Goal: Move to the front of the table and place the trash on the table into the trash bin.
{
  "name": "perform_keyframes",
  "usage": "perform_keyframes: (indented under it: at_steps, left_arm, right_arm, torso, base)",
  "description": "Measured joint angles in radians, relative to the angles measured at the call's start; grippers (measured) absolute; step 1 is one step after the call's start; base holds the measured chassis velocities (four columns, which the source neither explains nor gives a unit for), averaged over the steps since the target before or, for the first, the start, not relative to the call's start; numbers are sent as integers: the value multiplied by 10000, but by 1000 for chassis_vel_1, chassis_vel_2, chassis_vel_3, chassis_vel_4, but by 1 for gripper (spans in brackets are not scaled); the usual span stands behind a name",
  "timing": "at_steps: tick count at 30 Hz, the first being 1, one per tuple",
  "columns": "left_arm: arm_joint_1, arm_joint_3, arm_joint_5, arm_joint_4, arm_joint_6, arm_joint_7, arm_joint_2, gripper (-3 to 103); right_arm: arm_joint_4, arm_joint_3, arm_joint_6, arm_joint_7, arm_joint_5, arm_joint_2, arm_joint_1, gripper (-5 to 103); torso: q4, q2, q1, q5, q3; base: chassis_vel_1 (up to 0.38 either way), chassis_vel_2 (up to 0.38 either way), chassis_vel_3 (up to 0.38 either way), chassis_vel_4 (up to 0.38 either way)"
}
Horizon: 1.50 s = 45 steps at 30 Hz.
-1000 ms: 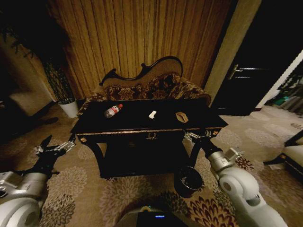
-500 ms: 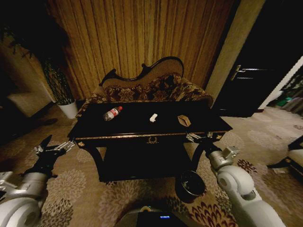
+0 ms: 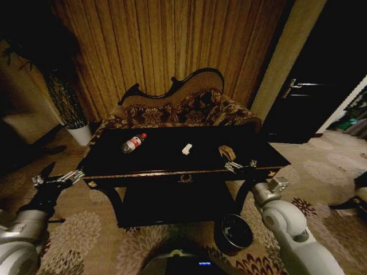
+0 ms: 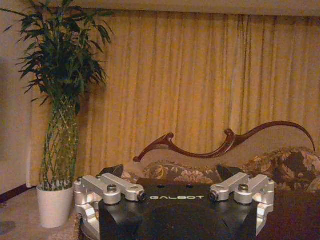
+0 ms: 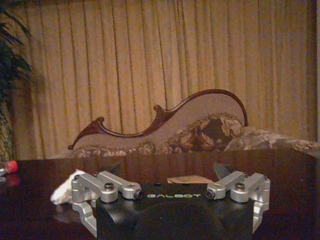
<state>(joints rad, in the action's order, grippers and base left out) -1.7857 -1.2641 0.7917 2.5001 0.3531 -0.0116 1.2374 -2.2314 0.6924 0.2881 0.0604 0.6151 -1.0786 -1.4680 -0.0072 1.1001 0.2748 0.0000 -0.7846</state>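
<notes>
On the glossy black counter [image 3: 166, 157] lie three light pieces. The bottle [image 3: 132, 143] at ten o'clock looks empty, smooth and prone to roll, so grip across its waist. The white scrap [image 3: 186, 149] at centre seems soft; pinch it whole. The tan wrapper [image 3: 227, 152] at two o'clock crushes easily. The trash bin [image 3: 233, 233] stands at five o'clock. The left gripper [image 3: 55, 179] and the right gripper [image 3: 241, 167] both have fingers spread, grasping nothing.

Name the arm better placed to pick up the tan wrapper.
Right, probably. The right gripper sits at the table edge just before the tan wrapper; the left gripper hangs off the table's far left corner.
</notes>
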Motion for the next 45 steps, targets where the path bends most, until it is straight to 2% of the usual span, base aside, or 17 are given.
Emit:
perform_keyframes:
  at_steps: [16,45]
  left_arm:
    - [50,76,-23,-3,138,-160,-137,100]
    - [-28,280,-73,0,294,-128,-35,100]
  right_arm:
    - [1221,-563,679,429,-18,419,1223,100]
    - [3267,-1583,751,648,-174,711,2753,100]
  torso:
    - [0,2,-5,0,1]
    - [-1,2,-4,0,1]
  base:
    - [0,0,0,0]
    - [0,0,0,0]
